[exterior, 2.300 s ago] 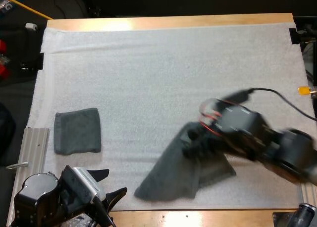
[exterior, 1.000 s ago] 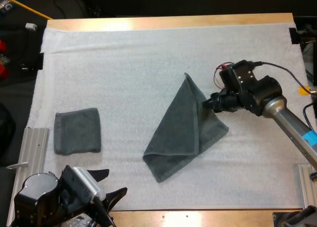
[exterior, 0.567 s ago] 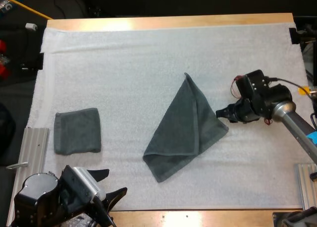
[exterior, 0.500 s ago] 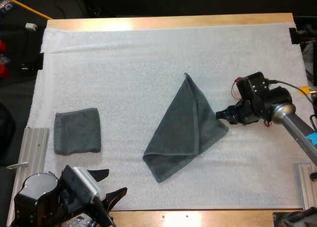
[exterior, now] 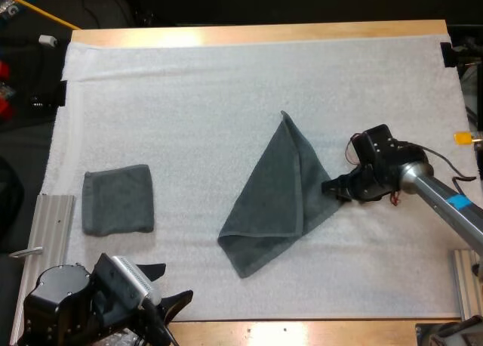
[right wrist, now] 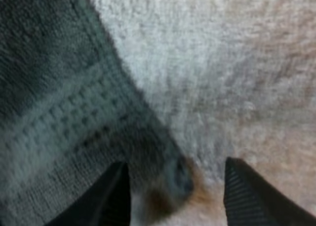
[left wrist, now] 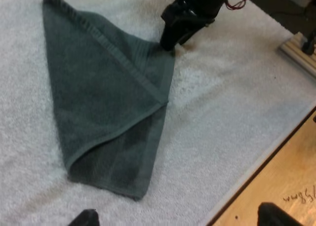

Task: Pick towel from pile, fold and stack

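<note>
Our right gripper [exterior: 332, 189] sits low at the towel [exterior: 275, 202], at the corner nearest the mat's right edge. Its fingers [right wrist: 247, 196] are spread, and that corner lies between them unpinched. The towel lies flat as a triangle on the mat [exterior: 226, 97], right of the middle. A folded towel [exterior: 118, 200] rests near the mat's left edge. Our left gripper [exterior: 172, 279] hangs wide open over the mat's near left corner.
</note>
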